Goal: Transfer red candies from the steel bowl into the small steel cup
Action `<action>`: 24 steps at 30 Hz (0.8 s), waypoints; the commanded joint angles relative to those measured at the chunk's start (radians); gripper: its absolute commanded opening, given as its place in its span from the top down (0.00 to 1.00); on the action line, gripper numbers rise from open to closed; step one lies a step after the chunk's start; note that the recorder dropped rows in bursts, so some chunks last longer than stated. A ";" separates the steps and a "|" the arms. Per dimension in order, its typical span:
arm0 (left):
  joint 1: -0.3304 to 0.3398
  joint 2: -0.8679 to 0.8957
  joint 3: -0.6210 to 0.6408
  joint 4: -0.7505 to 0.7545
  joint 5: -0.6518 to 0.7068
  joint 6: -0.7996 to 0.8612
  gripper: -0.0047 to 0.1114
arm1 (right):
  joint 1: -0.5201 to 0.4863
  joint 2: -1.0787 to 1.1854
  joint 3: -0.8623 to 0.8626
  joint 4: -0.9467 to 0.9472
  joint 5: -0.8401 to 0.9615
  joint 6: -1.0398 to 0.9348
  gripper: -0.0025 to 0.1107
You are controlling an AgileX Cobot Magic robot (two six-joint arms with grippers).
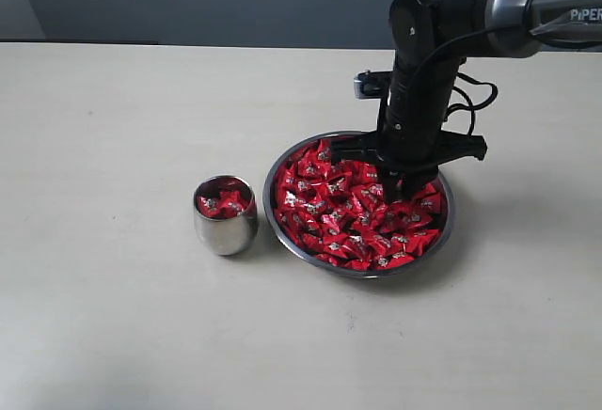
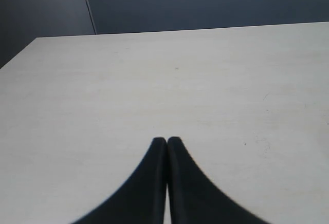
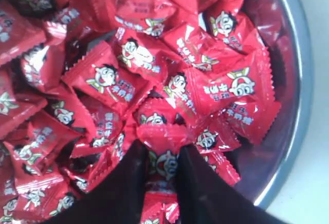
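Well, the biggest thing I have is the pale table (image 1: pixel 113 335), bare beneath the left gripper (image 2: pixel 166 141). Its two black fingers are pressed flat together with nothing between them.

Next is the right arm (image 1: pixel 470 6), black and grey, with "PiPER" in white on its side. It stands steeply over the steel bowl (image 1: pixel 362 274), and the right gripper (image 1: pixel 393 184) is held tip-down just above the heap. The bowl's rim curves just beyond the fingers on the outer side.

The small steel cup (image 1: pixel 224 231) stands upright, well clear of those fingers on the bowl's far side and just beside its rim. It has a few wrappers in it.

The red candies (image 1: pixel 348 212) fill the bowl below the fingertips. Each wrapper shows a cartoon child's face and white characters I cannot read. In the right wrist view the fingers (image 3: pixel 200 183) are drawn nearly together, pinching one candy between them.
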 commanded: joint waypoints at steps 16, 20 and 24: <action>-0.007 -0.005 0.005 0.002 -0.008 -0.001 0.96 | 0.005 0.021 -0.005 -0.010 -0.008 -0.030 0.71; -0.007 -0.005 0.005 0.002 -0.008 -0.001 0.96 | 0.005 0.021 -0.005 -0.023 -0.012 -0.030 0.72; -0.007 -0.005 0.005 0.002 -0.008 -0.001 0.96 | 0.005 0.021 -0.005 -0.030 -0.025 -0.030 0.72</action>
